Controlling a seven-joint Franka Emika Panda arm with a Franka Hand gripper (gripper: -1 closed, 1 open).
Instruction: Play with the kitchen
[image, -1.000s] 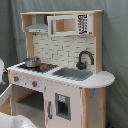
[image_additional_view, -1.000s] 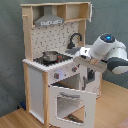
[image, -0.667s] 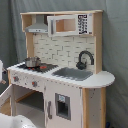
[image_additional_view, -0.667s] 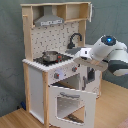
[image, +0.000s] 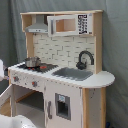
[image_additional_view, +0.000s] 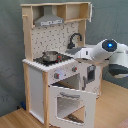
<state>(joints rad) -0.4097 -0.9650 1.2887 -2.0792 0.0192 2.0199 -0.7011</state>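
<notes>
The arm (image_additional_view: 107, 52) is rising slightly beside the kitchen (image_additional_view: 55, 65). Gripper's hidden, can't tell its state. Oven door (image_additional_view: 70, 102) is hanging open, so play's underway.

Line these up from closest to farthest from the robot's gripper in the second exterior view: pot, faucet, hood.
1. The black faucet, just above the gripper.
2. The pot, farther toward the second exterior view's left.
3. The grey hood, high up at the top, farthest.
</notes>
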